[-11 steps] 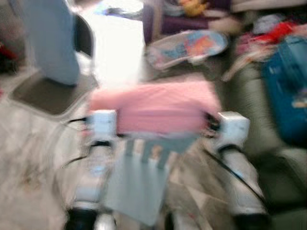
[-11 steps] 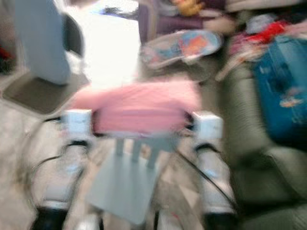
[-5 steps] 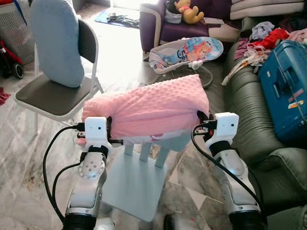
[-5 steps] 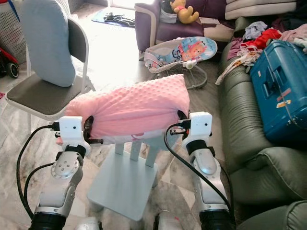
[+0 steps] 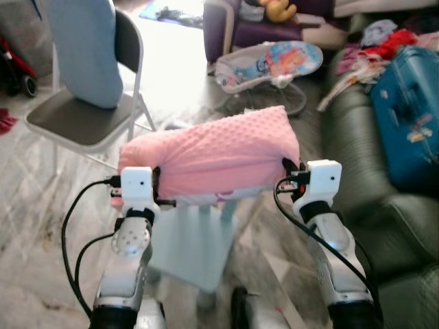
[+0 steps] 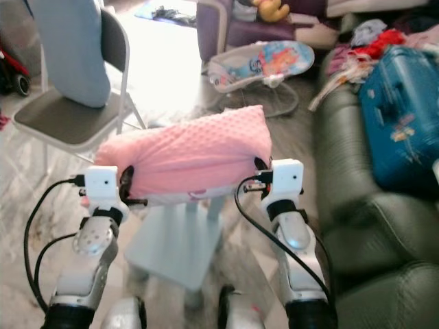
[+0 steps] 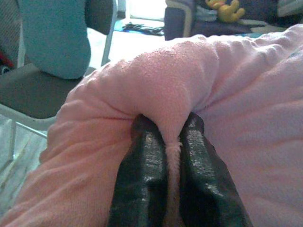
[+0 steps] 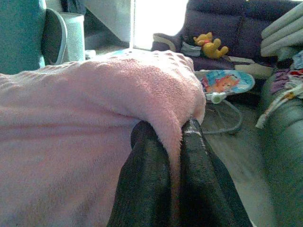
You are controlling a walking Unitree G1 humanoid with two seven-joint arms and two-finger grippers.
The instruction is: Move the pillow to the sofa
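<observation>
I hold a pink dotted pillow (image 5: pixel 212 152) up in front of me, stretched between both arms. My left gripper (image 7: pixel 171 137) is shut on a fold at the pillow's left end. The right gripper (image 8: pixel 175 137) is shut on a fold at its right end. In the head views the left gripper (image 5: pixel 152 185) and right gripper (image 5: pixel 289 173) are in plain view against the pillow fabric. A dark green leather sofa (image 5: pixel 357 144) runs along my right side, its near seat cushion (image 6: pixel 374 226) bare.
A small pale blue chair (image 5: pixel 195 240) stands on the marble floor right under the pillow. A folding chair (image 5: pixel 82 116) with a blue cushion is at the left. A blue suitcase (image 5: pixel 411 116) and clothes sit on the sofa's far part. A baby bouncer (image 5: pixel 271 65) lies ahead.
The view has shifted slightly, with the small chair now higher in view. The pillow stays gripped between both arms in the same pose.
</observation>
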